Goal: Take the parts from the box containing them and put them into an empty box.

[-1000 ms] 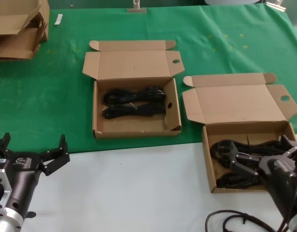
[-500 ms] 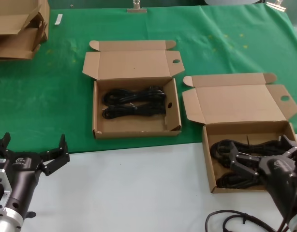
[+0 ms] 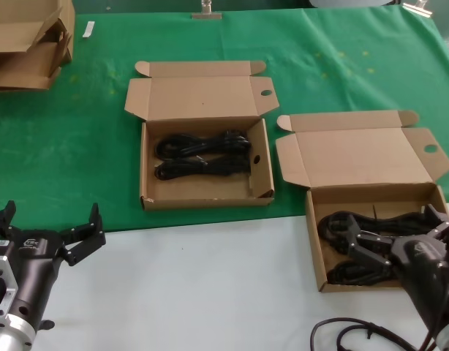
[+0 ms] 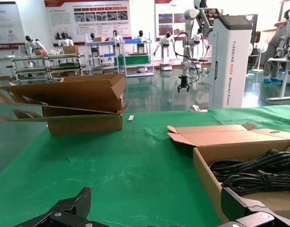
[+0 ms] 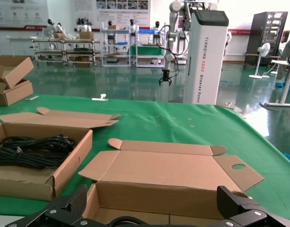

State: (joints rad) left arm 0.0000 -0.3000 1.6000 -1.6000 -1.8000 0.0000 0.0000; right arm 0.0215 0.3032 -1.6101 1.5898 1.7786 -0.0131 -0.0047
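Cables (image 3: 341,223) lie in the near box (image 3: 314,248) at the right edge of the worktop (image 3: 210,278); that box straddles the line between the green cloth (image 3: 78,153) and the bare white surface. Two more bundles (image 3: 202,155) lie side by side in the middle box (image 3: 202,199), the one with the holed side flap, so transfer appears part done.

Both lids are folded back flat, which leaves clear access from above. Open cartons (image 3: 23,44) are stacked at the far left corner, well apart from the work.

The right end effector (image 3: 396,234) sits low over the near box, released, fingers spread above the cables, judged not yet placed to grasp. It hides much of that box, so the bundle count there cannot be told. The left end effector (image 3: 49,223) waits released over the white surface, near left.
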